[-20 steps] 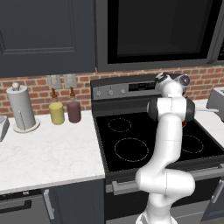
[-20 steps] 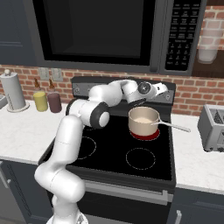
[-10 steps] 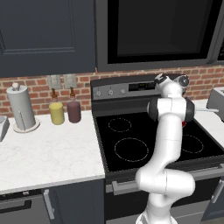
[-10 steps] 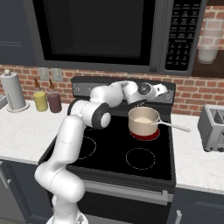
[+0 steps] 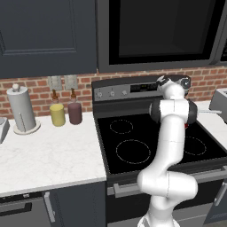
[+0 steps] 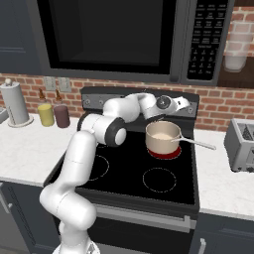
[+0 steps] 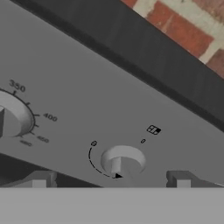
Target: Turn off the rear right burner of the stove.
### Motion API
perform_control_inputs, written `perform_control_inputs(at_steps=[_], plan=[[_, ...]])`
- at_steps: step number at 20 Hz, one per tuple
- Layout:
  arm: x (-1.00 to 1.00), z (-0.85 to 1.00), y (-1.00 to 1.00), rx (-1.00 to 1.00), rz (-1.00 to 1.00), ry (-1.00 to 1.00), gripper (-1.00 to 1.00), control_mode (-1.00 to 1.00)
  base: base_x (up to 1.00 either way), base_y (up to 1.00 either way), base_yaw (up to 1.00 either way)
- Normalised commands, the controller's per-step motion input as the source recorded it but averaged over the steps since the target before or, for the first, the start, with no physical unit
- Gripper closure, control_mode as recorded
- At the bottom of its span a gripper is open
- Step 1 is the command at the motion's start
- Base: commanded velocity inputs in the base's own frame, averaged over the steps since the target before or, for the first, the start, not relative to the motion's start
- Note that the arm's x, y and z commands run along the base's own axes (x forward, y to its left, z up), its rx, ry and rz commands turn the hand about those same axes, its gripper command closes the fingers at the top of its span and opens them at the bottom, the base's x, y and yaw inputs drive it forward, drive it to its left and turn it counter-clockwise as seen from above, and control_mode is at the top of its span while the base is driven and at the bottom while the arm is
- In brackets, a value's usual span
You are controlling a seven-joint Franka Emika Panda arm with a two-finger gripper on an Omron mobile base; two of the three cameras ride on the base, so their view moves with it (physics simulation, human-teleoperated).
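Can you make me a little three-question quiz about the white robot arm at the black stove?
1. True or false: the small round grey knob sits between the open gripper fingers.
2. What stands on the glowing red rear right burner? A) a round tan pot with a long handle B) a yellow jar C) a toaster
3. Fill in: the white paper towel roll stands on the white counter to the ____ of the black glass-top stove, in the left base view.

Key: 1 true; 2 A; 3 left.
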Motion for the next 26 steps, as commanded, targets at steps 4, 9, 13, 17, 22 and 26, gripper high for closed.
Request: perform_control_inputs(at_steps=[4, 9, 13, 17, 22, 26], plan=[[0.00, 0.00, 0.00, 0.00, 0.00, 0.00, -1.00, -1.00, 0.00, 0.00, 0.00], [0.02, 0.00, -0.01, 0.00, 0.00, 0.00, -1.00, -1.00, 0.00, 0.00, 0.00], [0.11, 0.00, 0.00, 0.00, 0.00, 0.00, -1.00, -1.00, 0.00, 0.00, 0.00], [0.14, 0.00, 0.00, 0.00, 0.00, 0.00, -1.00, -1.00, 0.00, 0.00, 0.00], [0.12, 0.00, 0.00, 0.00, 0.00, 0.00, -1.00, -1.00, 0.00, 0.00, 0.00], [0.04, 0.00, 0.00, 0.00, 0.00, 0.00, -1.00, -1.00, 0.00, 0.00, 0.00]])
